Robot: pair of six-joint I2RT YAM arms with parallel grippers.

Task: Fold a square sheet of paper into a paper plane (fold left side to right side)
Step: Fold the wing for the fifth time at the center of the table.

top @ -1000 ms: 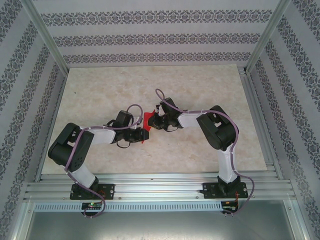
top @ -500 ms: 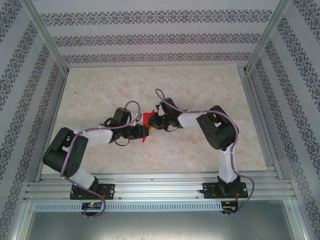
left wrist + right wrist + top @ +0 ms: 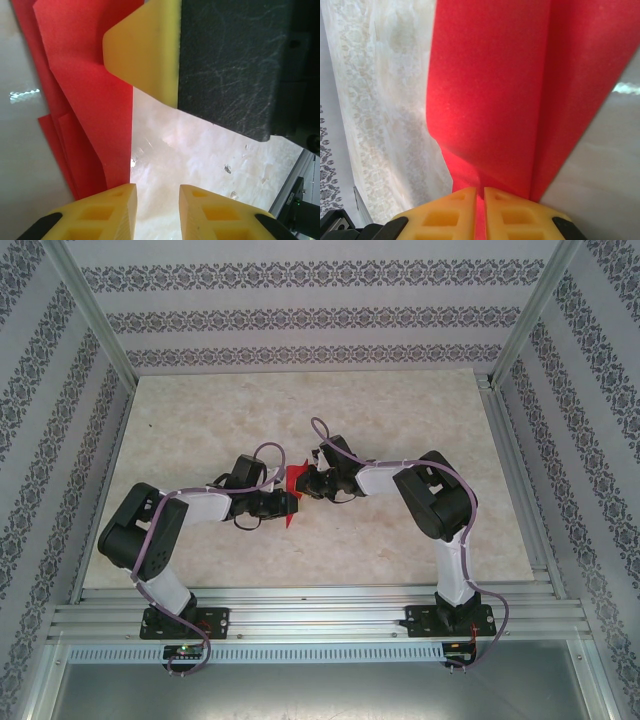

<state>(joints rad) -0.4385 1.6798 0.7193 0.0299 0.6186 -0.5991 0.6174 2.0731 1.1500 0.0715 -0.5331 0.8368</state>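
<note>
**Now the paper plane sits mid-bench, pinched from the right**

Looking down from above, the paper plane (image 3: pixel 293 483) is a small red shape at the middle of the pale marbled bench (image 3: pixel 400 410). The left arm (image 3: pixel 150 535) reaches in from one side and the right arm (image 3: pixel 440 500) from the other. Their tips almost meet over the red paper.

On to the right wrist camera: the right jaws are pressed nearly together, with a thin sliver of red running between the yellow tips. That is a pinch on the paper plane. From there the paper spreads up the frame in broad folded panels, one crease running away from the tips, with pale bench on either side.

Over on the left wrist camera, the left jaws stand parted, and bare bench shows in the gap. The red edge comes down to the inner corner of one yellow tip; whether it is touching or just beside, I cannot tell. Folded red layers stack up on that side. At the top, a yellow-padded black finger (image 3: pixel 145 50) of the right arm lies against the paper.
</note>
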